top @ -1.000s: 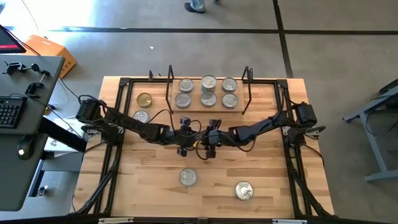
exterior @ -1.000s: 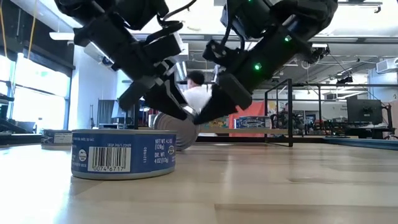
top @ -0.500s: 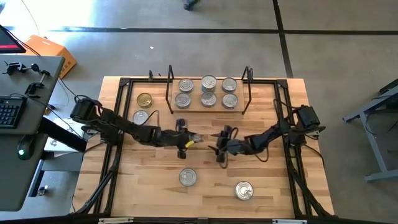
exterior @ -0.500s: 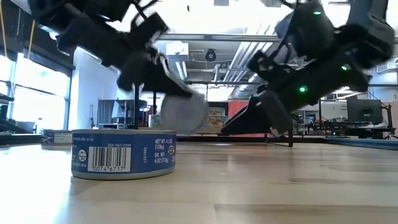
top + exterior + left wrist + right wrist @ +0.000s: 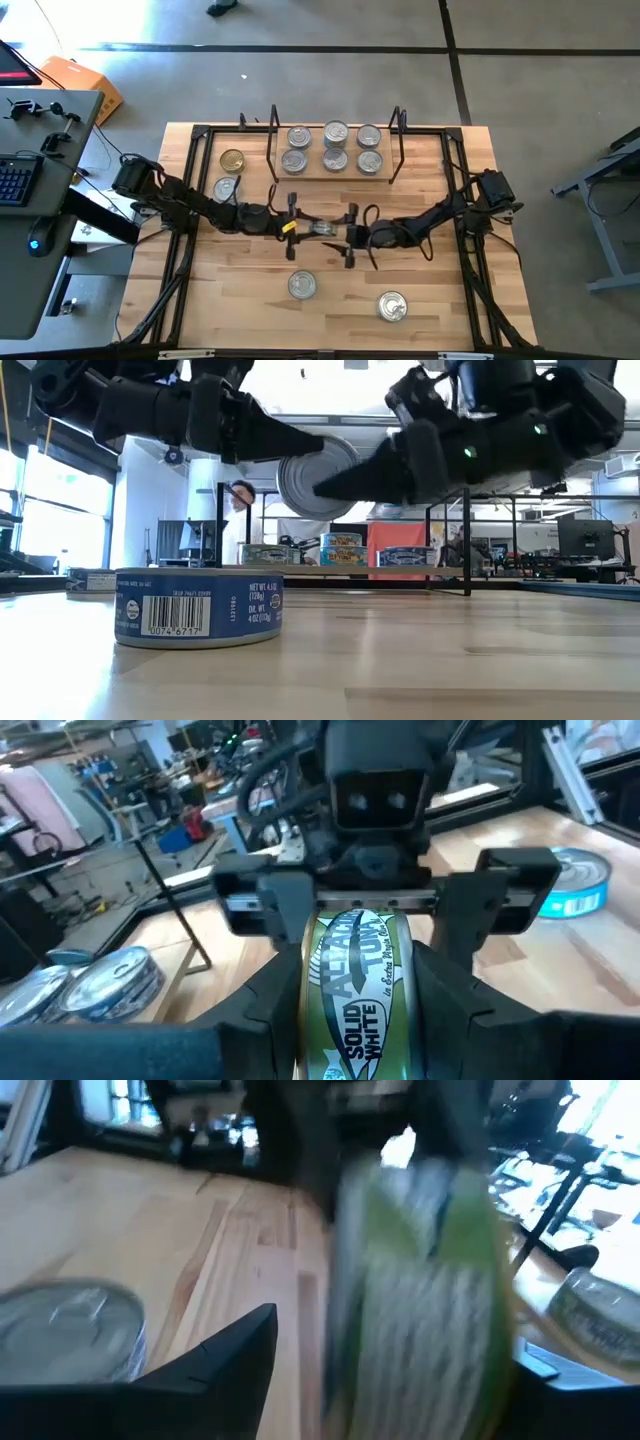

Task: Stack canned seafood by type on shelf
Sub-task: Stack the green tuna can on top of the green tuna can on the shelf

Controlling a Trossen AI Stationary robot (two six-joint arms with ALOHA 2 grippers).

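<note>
Above the table's point(image 5: 420, 290) middle, the left claw point(image 5: 300, 224) pinches a green-labelled tin point(image 5: 322, 229) on edge, its far face hidden, while the right claw point(image 5: 347, 236) stands spread around it.

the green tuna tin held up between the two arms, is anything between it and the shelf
Nothing visible does. The green tuna tin hangs above the table in the left gripper, the right gripper open beside it. Only bare wood separates it from the shelf, though at least seven tins already sit there.

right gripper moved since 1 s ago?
Yes. The right gripper swung out to its own side, then came back toward the tin, ending nearer the front tin.
</note>
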